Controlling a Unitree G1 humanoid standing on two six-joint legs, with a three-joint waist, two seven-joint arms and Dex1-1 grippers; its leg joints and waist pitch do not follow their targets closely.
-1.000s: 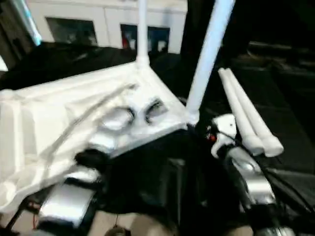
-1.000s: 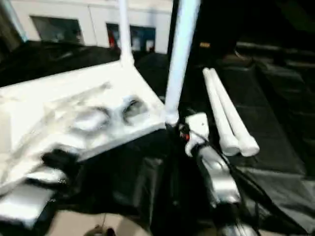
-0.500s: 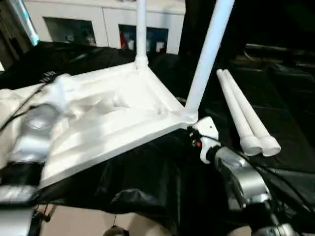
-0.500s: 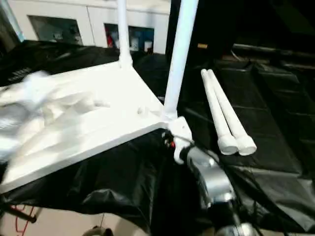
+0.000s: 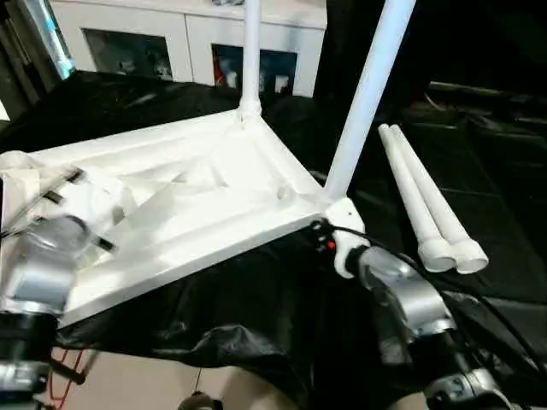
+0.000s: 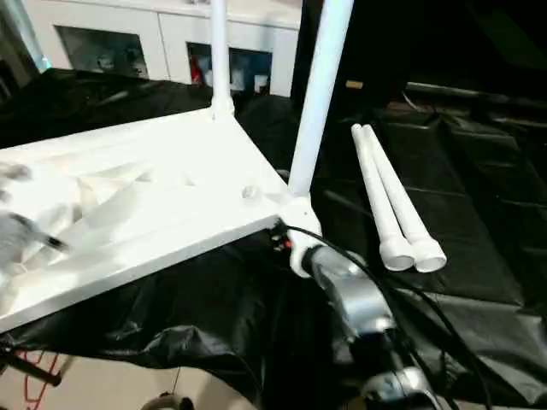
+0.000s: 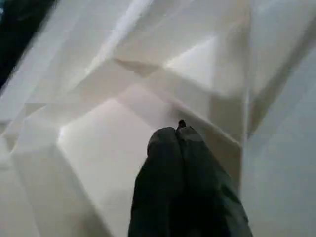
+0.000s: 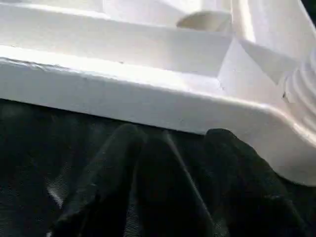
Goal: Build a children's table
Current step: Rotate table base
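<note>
Table top: the children's table point(image 5: 205, 201) lies upside down on a black-draped bench point(image 5: 504, 256), ribbed underside up, its near edge short of the drape's near fold.
Fitted legs: two legs stand upright in the far corner socket point(image 5: 249, 51) and the near-right corner socket point(image 5: 367, 94).
Loose legs: two more legs point(image 5: 423, 201) lie side by side on the drape, right of the top and apart from it.
Left claw: point(image 7: 178, 136) fingers pressed together, holding nothing, tips over the ribs at the left part of the underside; contact cannot be told.
Right claw: point(image 8: 168, 136) fingers apart, tips just below the top's near edge beside the near-right socket; nothing between them.
Risk, tipping: judged, a push from below at the near edge could rock the top and sway the two standing legs; the near-right one is closest to the right wrist.
Risk, snagging: the right arm's cables point(image 5: 402, 256) run just beside that socket; a sweep to the right could catch them on the leg.
Risk, rolling: the loose legs are round and could roll if nudged while one is picked.
Open room: bare drape between the top's right edge and the loose legs, and more to their right.
Tight spots: a white cabinet point(image 5: 171, 43) stands behind the far corner; the left corner has little margin.
</note>
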